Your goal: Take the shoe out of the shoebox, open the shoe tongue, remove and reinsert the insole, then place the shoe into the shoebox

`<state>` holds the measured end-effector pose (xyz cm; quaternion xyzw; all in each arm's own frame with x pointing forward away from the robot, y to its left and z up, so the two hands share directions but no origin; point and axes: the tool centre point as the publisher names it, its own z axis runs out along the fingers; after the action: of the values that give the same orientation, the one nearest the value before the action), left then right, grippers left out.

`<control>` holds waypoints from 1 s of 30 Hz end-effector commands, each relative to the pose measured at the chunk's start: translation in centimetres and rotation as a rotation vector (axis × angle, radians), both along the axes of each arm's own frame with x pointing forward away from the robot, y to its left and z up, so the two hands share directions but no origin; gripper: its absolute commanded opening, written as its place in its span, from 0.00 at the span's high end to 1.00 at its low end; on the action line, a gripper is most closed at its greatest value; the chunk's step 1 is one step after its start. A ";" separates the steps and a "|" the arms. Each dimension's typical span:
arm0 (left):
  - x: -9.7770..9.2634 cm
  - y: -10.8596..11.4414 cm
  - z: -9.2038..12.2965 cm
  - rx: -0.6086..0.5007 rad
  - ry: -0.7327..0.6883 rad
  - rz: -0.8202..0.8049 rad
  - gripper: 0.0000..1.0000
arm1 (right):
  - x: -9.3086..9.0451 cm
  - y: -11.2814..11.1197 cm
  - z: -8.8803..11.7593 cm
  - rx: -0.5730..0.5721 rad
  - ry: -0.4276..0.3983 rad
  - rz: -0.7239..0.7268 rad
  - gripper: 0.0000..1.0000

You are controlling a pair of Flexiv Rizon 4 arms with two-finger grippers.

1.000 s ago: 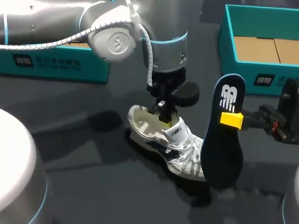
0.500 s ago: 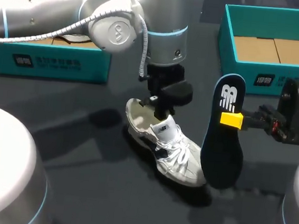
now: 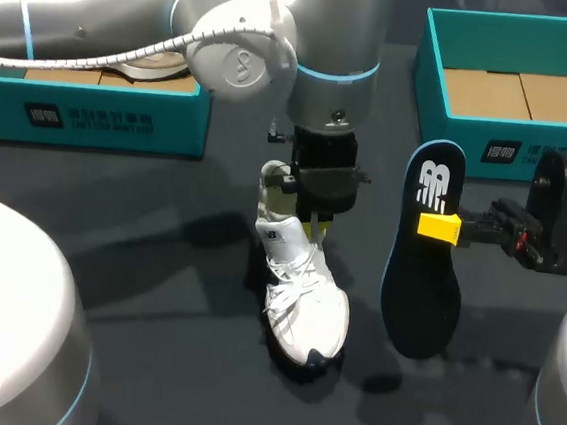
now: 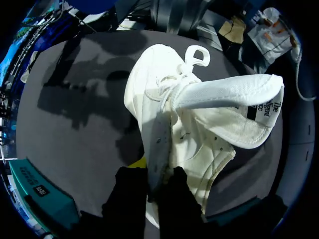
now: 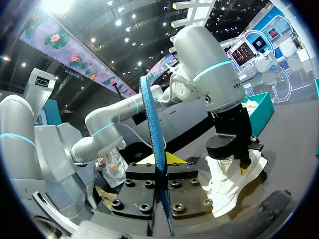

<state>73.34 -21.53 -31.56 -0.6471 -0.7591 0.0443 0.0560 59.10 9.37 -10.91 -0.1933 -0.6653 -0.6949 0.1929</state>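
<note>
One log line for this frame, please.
left hand: shut on shoe collar | right hand: shut on insole, upright beside shoe | insole: out of shoe, not reinserted

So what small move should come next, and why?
Probably the left gripper should finish straightening the shoe, set it down and let go. The insole is out, clamped upright beside the shoe, and the left gripper clamps the shoe's collar.
</note>
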 end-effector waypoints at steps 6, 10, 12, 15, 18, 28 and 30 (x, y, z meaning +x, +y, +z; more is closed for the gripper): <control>-0.2 -0.8 -0.6 0.010 -0.024 -0.059 1.00 | -0.2 0.1 0.1 -0.003 0.001 -0.004 1.00; -0.1 -0.9 -1.0 0.012 -0.024 -0.067 1.00 | -0.2 0.1 0.1 -0.003 0.001 -0.004 1.00; 0.0 -1.0 -1.4 0.014 -0.021 -0.070 1.00 | -0.2 0.1 0.1 -0.003 0.001 -0.004 1.00; 0.0 -1.0 -2.1 0.022 -0.007 -0.087 1.00 | -0.2 0.1 0.1 -0.003 0.001 -0.004 1.00; -0.1 -1.2 -2.8 0.031 -0.006 -0.101 1.00 | -0.2 0.1 0.1 -0.003 0.001 -0.004 1.00; -0.3 -1.7 -4.6 0.056 0.000 -0.123 1.00 | -0.2 0.1 0.1 -0.003 0.001 -0.004 1.00; -0.5 -1.8 -5.1 0.062 0.003 -0.126 1.00 | -0.2 0.1 0.1 -0.003 0.001 -0.004 1.00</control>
<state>72.85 -22.66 -35.98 -0.6910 -0.7186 0.0214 0.0748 59.09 9.37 -10.89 -0.1934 -0.6651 -0.6950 0.1927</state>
